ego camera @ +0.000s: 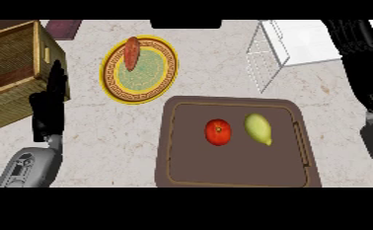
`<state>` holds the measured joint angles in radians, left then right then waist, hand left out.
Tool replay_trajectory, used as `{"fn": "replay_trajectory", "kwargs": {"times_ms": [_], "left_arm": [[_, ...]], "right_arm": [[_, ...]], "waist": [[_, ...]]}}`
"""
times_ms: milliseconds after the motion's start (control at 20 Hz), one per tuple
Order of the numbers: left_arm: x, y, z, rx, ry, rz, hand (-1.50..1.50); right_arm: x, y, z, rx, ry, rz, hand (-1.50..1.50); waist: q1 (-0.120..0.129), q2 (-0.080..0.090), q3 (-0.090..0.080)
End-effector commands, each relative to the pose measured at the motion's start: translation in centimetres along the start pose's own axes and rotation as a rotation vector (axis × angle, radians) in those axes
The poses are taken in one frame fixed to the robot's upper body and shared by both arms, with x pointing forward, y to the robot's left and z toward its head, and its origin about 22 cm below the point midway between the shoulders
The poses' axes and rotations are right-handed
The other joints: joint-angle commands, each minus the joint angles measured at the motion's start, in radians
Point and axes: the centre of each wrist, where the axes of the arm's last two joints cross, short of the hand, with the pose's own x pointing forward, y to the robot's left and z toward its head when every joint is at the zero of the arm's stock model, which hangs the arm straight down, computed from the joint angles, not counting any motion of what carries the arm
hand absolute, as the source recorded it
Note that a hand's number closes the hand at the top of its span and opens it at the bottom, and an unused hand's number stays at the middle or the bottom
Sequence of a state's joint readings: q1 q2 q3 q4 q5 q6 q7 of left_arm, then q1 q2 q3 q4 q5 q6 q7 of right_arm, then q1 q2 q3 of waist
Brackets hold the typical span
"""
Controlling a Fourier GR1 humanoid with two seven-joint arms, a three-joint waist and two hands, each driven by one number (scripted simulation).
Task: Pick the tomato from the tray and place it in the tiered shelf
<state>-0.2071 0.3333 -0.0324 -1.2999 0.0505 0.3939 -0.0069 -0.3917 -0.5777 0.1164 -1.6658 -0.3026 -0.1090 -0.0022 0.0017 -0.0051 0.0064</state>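
Counter [94, 125]: tomato [218, 132] right of left hand [48, 106]

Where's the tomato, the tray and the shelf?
tomato [218, 132], head view, middle of its red skin.
tray [218, 170], head view, bare brown floor near its front.
tiered shelf [306, 39], head view, its white top panel.

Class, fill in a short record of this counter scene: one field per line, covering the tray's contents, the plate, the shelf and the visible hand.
tray: brown, holds two items
tomato: red, on tray, left of the lemon
lemon: yellow-green, on tray
plate: yellow rim, carries a reddish sweet potato
tiered shelf: white wire, top right
left hand: open, resting at left edge
tomato placed: not yet
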Motion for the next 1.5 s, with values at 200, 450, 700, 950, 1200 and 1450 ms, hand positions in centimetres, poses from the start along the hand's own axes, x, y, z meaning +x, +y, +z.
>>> {"fn": "replay_trajectory", "kwargs": {"times_ms": [200, 450, 700, 950, 1200, 1450], "left_arm": [[1.9, -3.9, 1.4, -0.276, -0.096, 0.023, 0.00], [1.5, -4.2, 1.9, -0.310, -0.082, 0.045, 0.00], [1.6, -5.4, 2.9, -0.407, -0.070, 0.087, 0.00], [1.7, -7.1, 3.3, -0.433, -0.068, 0.074, 0.00], [3.0, -5.9, 3.5, -0.424, -0.083, 0.070, 0.00], [3.0, -4.5, 1.9, -0.436, -0.084, 0.062, 0.00]], "right_arm": [[-4.5, 2.7, 4.2, -0.252, 0.348, -0.104, -1.50], [-9.5, -1.7, 8.8, -0.447, 0.555, 0.288, 1.50], [-11.9, 7.8, 12.4, -0.877, 0.480, 0.218, -1.50], [-9.4, 10.8, 14.2, -0.897, 0.300, 0.063, -1.50], [-7.1, 10.6, 16.0, -0.536, 0.454, 0.118, -1.50], [-3.3, 9.2, 13.3, -0.430, 0.504, 0.243, -1.50]], "waist": [[-0.033, 0.000, -0.007], [-0.082, 0.026, -0.028], [-0.034, 0.002, -0.007], [-0.016, 0.003, -0.006], [-0.006, 0.001, -0.008], [-0.002, 0.004, -0.011]]}}
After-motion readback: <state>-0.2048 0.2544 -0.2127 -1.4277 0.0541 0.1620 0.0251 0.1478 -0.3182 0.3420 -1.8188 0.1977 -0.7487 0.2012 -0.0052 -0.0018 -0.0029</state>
